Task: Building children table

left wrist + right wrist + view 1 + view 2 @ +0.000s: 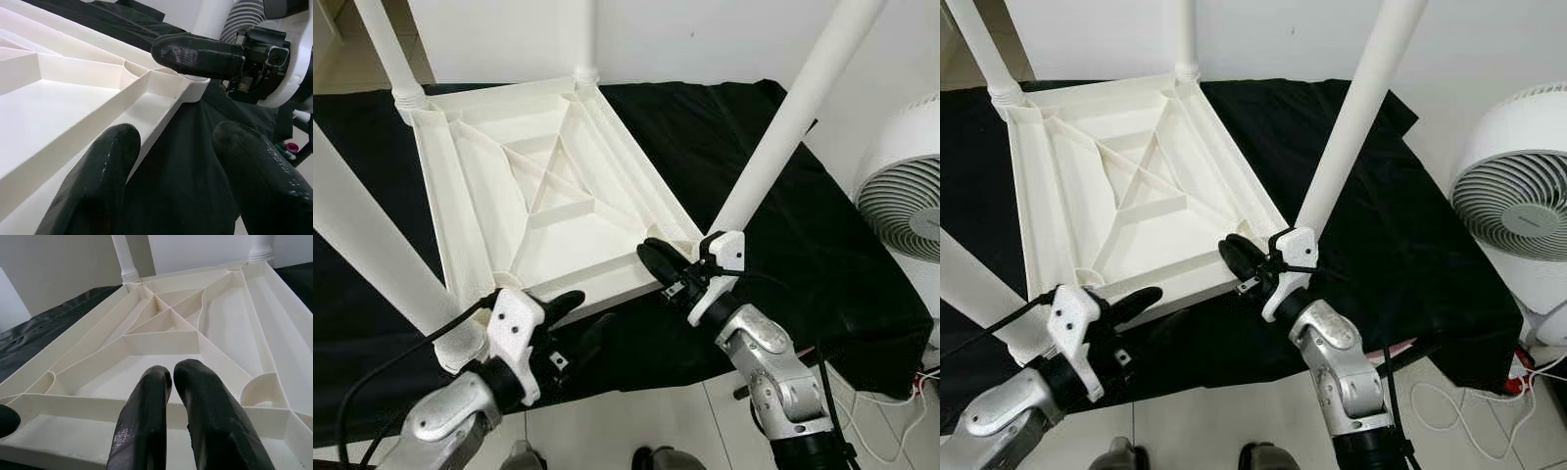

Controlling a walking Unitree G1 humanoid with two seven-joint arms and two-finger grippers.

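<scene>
A white plastic children's table (pixel 438 196) lies upside down on a black cloth (pixel 822 255), its ribbed underside facing up. Its legs stand up from the corners: the near right leg (pixel 783 127), the near left leg (pixel 367 245) and two far legs (pixel 386 49). My left gripper (pixel 578 315) is open at the near edge, with nothing between its fingers (pixel 98 171). My right gripper (pixel 661 259) is shut and holds nothing. It hovers over the near right corner, beside the base of that leg, and points in over the ribs (pixel 161 340).
A white round fan (pixel 906 196) stands on the floor to the right, close to the cloth's edge. White cables (pixel 891 431) lie on the tiled floor near it. A pale wall runs behind the table. My feet (pixel 656 458) are at the cloth's near edge.
</scene>
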